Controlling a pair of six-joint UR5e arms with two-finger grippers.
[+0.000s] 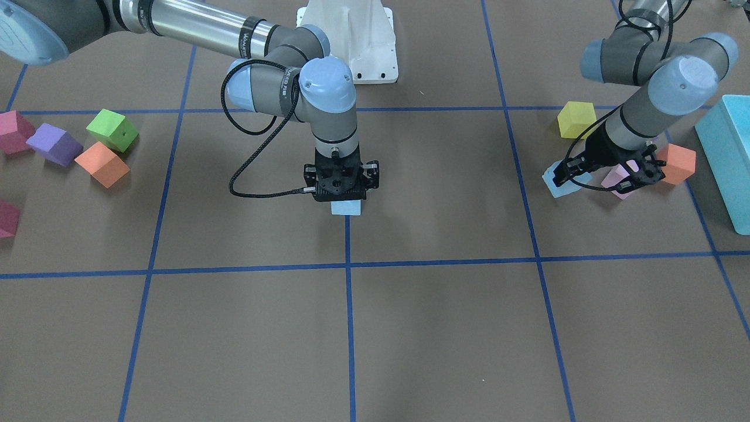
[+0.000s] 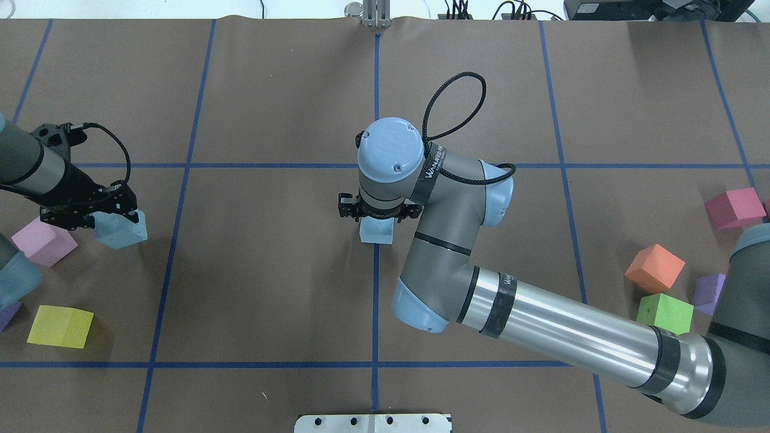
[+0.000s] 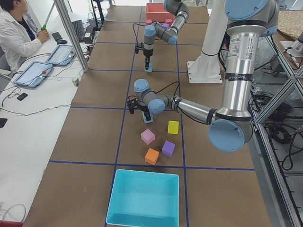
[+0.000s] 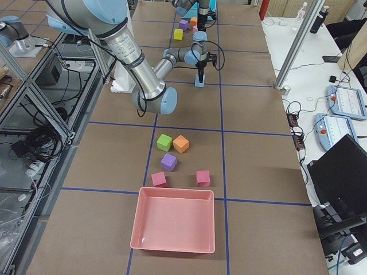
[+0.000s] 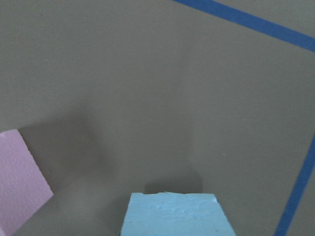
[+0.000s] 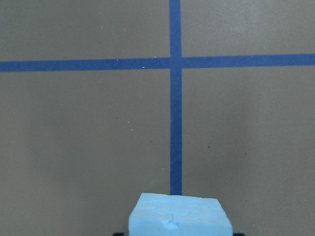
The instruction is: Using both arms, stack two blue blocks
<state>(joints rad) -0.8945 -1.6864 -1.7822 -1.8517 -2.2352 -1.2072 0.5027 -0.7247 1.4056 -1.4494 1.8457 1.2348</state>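
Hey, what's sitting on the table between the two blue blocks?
Nothing stands there. In the overhead view, only bare brown table cover and one blue tape line lie between the centre blue block and the outer blue block.

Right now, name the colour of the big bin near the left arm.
Turquoise; the bin shows best in exterior left view.

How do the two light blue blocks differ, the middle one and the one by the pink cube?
The centre blue block sits on a blue tape line, squared to it, under the right gripper; the side blue block is held up off the table, turned askew, at the left gripper. The centre one stands alone; the side one has a pink cube close by. Both are light blue cubes of like size.
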